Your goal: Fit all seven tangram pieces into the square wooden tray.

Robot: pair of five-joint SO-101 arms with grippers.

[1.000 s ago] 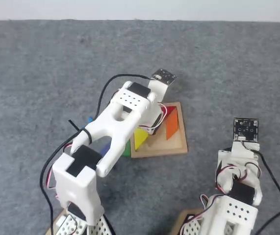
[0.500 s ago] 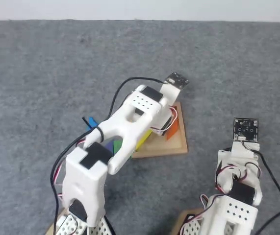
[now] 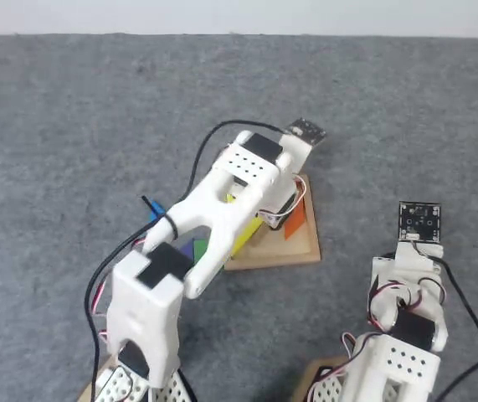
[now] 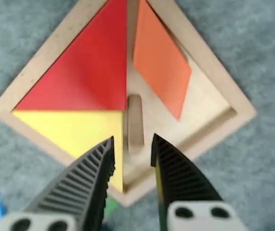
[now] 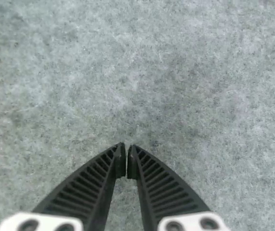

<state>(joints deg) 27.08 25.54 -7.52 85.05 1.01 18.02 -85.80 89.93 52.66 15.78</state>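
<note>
Wooden tray [image 4: 35, 72] lies directly beneath the left claw [image 4: 132, 139] — tips slightly parted, gripping nothing.

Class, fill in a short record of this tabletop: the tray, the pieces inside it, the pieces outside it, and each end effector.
Tray: square wooden tray, partly filled, on grey carpet
Inside tray: red triangle, yellow triangle, orange parallelogram
Outside tray: blue piece, purple piece, green piece, on the carpet beside the tray
Left end effector: open, empty, over the tray's bare floor
Right end effector: shut, empty, over bare carpet
</note>
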